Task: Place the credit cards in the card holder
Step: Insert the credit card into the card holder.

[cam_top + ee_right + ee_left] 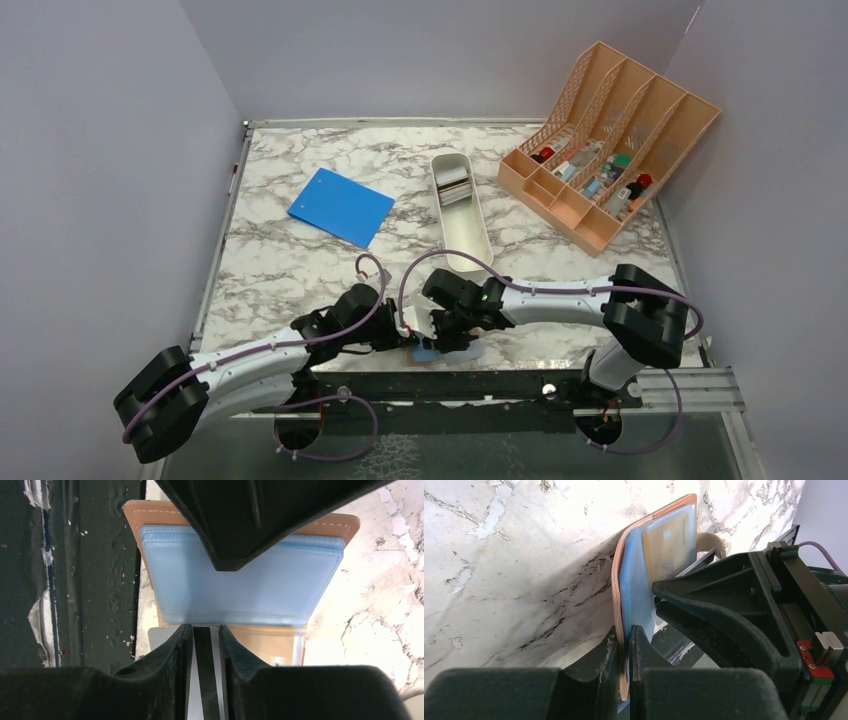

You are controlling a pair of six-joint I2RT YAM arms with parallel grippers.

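both inward (left claw (624, 635) pinches holder (636, 595))

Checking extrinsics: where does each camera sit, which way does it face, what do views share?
Top external: high behind the robot, facing down at the table; both arms, left claw meeting right claw.
Left wrist: on the left arm, faces along its fingers at the card holder they pinch; right claw intrudes.
Right wrist: on the right arm, faces the card holder's blue pocket; own fingers flank a striped card.
Shared: both wrist views show the card holder.
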